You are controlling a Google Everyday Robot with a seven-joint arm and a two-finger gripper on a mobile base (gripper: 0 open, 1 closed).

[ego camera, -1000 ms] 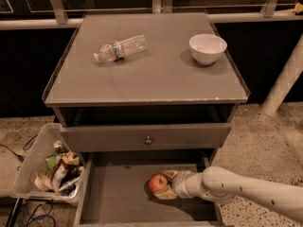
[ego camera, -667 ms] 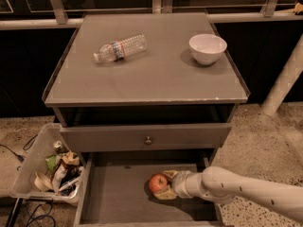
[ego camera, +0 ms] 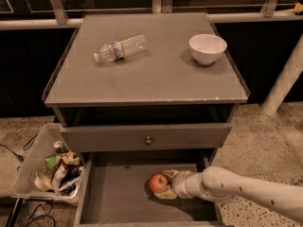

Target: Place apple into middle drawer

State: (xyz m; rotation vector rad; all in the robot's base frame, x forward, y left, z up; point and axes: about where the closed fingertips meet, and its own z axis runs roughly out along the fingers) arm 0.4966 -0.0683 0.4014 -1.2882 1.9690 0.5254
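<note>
Almost nothing changes from a second ago. The claw (ego camera: pixel 164 184) is still low down inside the open drawer (ego camera: pixel 118 200), and the apple (ego camera: pixel 157 182) is still right at the tip of the claw. The apple looks as if it sits on the grey floor of the drawer, with a dark shadow under it, but it is dim down there, so I am not fully sure. The claw reaches round the apple from the right. I cannot tell if the claw is squeezing the apple or has let it go. The white arm (ego camera: pixel 246 196) runs back from the claw and out over the drawer's near corner. I think this stillness means the big part of the job is over, because the apple is already in the right drawer. What is left, I think, is for the claw to finish letting go and back out without rolling the apple along. Just above the claw is a shut drawer front with a knob (ego camera: pixel 148 139). Far above the claw, on the top, lie a bottle (ego camera: pixel 119 48) and a bowl (ego camera: pixel 207 48). A bin (ego camera: pixel 28 167) of rubbish stands past the apple, outside the drawer.
</note>
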